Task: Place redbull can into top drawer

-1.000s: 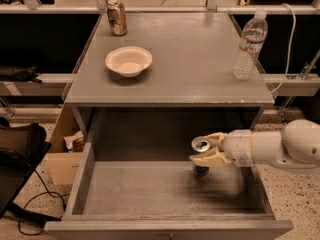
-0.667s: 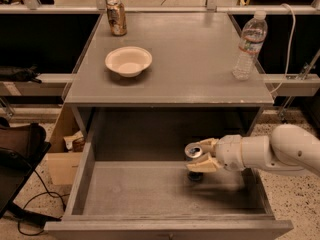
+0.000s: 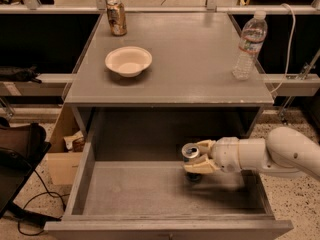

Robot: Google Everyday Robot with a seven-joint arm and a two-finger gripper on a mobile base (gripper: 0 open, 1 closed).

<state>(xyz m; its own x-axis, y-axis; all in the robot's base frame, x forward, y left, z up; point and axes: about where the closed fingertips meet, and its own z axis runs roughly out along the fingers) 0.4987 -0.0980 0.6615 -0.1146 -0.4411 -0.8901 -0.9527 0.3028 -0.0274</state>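
Gripper [image 3: 194, 158] opening around redbull can [image 3: 190, 151], arm entering from 3 o'clock | can upright inside open top drawer [image 3: 135, 191], toward 2 o'clock of its floor | cabinet top [image 3: 190, 64]: bowl [image 3: 128, 60] at 9 o'clock, water bottle [image 3: 249, 45] at 3 o'clock

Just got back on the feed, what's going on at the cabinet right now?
The robot's arm reaches in from the right, and its gripper is opening around the redbull can. The can is upright inside the open top drawer, low down and right of centre. Whether the can touches the floor is unclear. A bowl, an orange-brown can and a water bottle stand on the cabinet top.
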